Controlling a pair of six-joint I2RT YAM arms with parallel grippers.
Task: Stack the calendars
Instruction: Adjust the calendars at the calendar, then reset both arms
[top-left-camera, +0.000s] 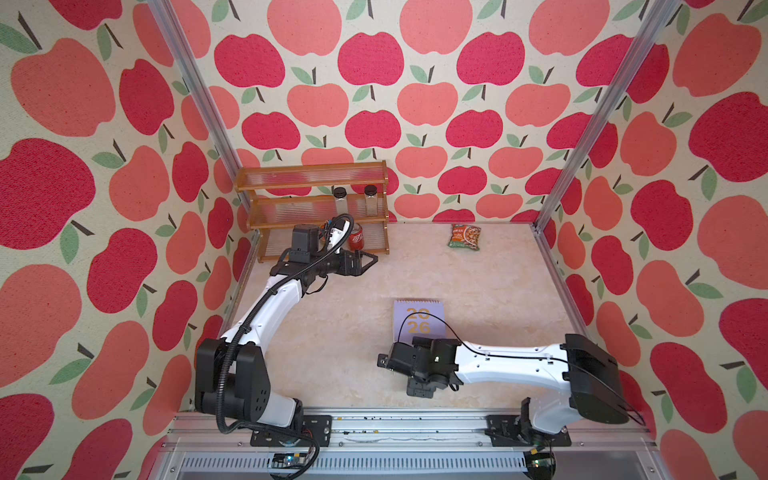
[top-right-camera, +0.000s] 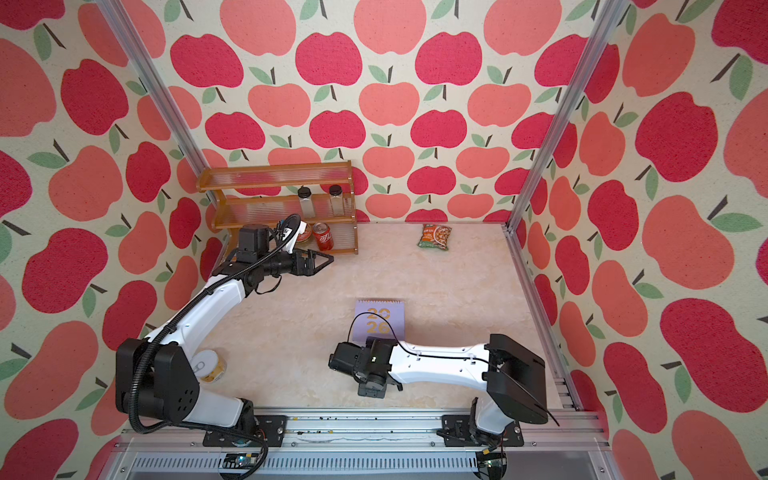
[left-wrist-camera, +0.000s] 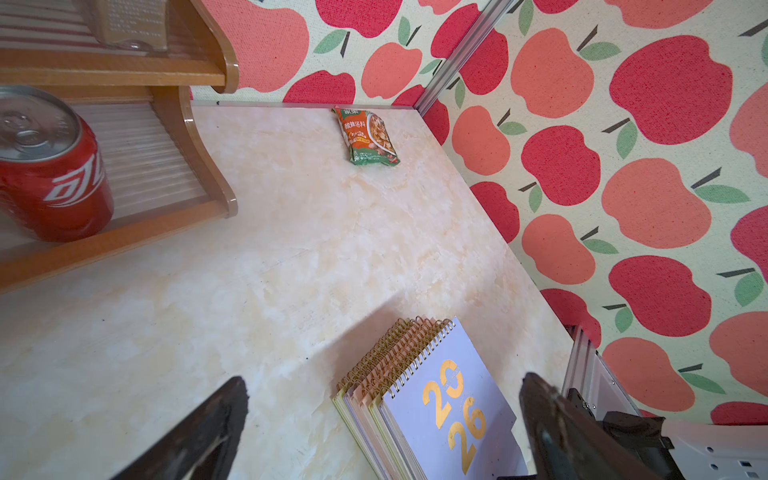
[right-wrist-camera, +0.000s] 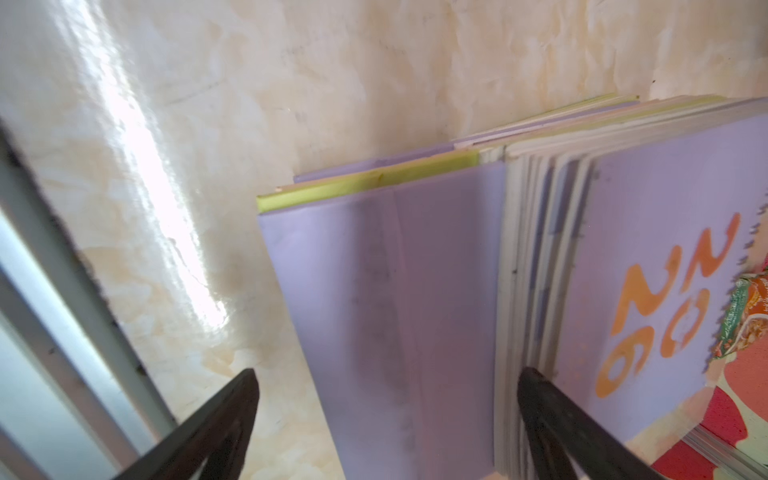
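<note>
Looking down in both top views, the calendars lie as one pile on the glossy, cream marble-patterned table, right of centre and toward the front. The top cover is matt lilac with gold numerals, its spiral edge toward the back wall. A thin black cable from the right arm loops across that cover, and the arm's wrist hides the pile's near edge. The right fingers sit over the pile's front part, on either side of its front edge. The left fingers hang well away, in front of a three-tier wooden rack with ribbed clear shelves. The rack holds two clear jars with black lids and a red drinks can. A crinkled green snack packet lies flat near the back wall. In a top view, a pale tin shows partly behind the left arm's shoulder. In the left wrist view the black, wedge-shaped left fingers are spread wide and hold nothing. Beyond them the pile shows fanned gold wire coils and staggered layers of yellow-green, peach and lilac card. In the right wrist view, which is blurred, the right fingers also stand wide apart and empty. The pile's smooth lilac card, yellow-green edge and pale page edges lie past them, one finger overlapping the page edges in the picture.
</note>
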